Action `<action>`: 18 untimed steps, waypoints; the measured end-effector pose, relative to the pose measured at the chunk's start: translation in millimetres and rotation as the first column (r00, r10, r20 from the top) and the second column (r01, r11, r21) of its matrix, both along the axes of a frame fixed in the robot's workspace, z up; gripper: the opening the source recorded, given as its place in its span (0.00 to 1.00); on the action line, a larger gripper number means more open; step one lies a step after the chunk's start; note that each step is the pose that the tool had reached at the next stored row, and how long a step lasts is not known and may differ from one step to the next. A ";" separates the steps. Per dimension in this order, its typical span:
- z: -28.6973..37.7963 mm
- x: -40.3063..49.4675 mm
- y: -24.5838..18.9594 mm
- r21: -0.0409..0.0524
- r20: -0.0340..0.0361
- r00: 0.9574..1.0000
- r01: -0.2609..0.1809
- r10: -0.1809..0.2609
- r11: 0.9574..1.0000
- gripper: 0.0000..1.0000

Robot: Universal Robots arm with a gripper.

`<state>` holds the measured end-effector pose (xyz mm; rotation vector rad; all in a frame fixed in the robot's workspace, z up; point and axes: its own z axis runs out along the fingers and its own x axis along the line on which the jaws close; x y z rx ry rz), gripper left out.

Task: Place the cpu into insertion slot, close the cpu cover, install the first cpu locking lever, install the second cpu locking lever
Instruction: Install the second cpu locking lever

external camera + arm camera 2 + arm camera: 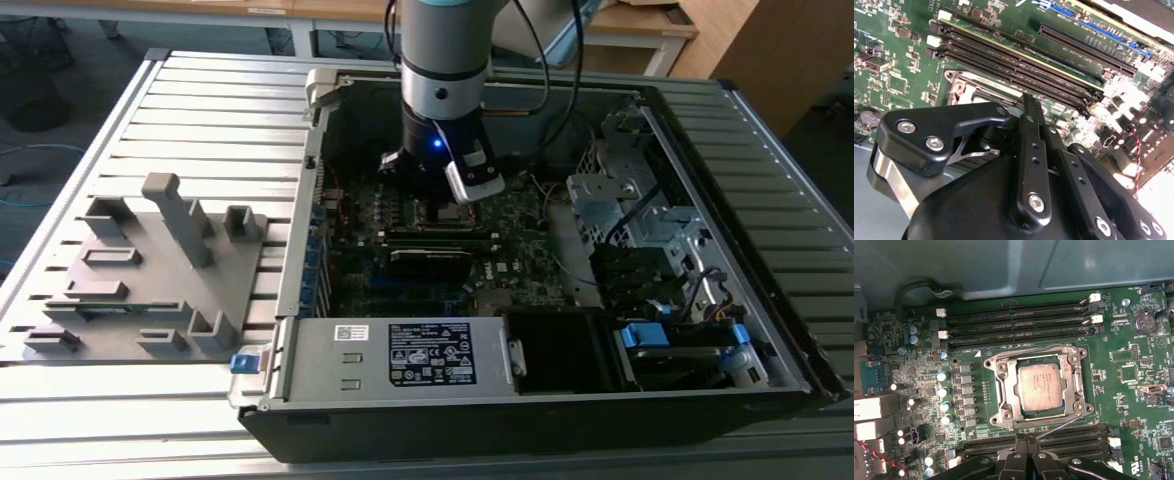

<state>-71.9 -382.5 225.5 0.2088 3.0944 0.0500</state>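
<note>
While the small square silver-grey cpu (1039, 386) lay seated under the lowered thin silver metal cpu cover (1004, 390), the black fingers (1026, 456) stood narrow, holding nothing, beside one thin unlatched wire lever (1064, 426).

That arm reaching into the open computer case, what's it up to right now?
The robot arm's gripper hangs low over the motherboard inside the open case, right beside the processor socket. The cpu already sits in the socket with the cpu cover framing it. A thin wire locking lever angles out near the gripper.
</note>
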 end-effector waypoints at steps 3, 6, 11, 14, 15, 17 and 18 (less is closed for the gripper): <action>-1.1 -0.5 -0.1 -0.001 0.000 1.000 0.000 0.000 1.000 0.10; -1.5 -1.5 0.0 -0.001 0.000 1.000 0.000 0.000 1.000 0.10; -2.2 -6.8 0.0 -0.001 0.001 1.000 0.000 0.000 1.000 0.10; -4.2 -9.7 0.0 -0.001 0.002 1.000 0.000 0.000 1.000 0.10; -5.4 -10.0 -0.1 -0.001 0.002 1.000 0.000 0.000 1.000 0.10; -7.6 -10.6 -0.1 -0.001 0.002 1.000 0.000 0.000 1.000 0.10; -8.7 -10.8 -0.1 -0.001 0.002 1.000 0.000 0.000 1.000 0.10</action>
